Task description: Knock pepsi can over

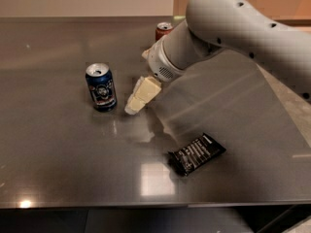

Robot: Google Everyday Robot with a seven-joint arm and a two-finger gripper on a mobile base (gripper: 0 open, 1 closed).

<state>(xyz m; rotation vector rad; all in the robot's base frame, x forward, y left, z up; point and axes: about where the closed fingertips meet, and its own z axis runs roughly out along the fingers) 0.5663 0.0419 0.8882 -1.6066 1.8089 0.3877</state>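
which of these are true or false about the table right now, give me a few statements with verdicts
1. The pepsi can stands upright on the table. True.
2. The gripper is on the left of the pepsi can in the picture. False: it hangs low over the table close by the can's right side in the picture.
3. A black packet lies flat on the table, nearer the camera than the gripper. True.
4. The red can stands between the pepsi can and the black packet. False: it is at the far side of the table, mostly hidden behind the arm.
5. The pepsi can has been tipped onto its side. False: its silver top faces up.
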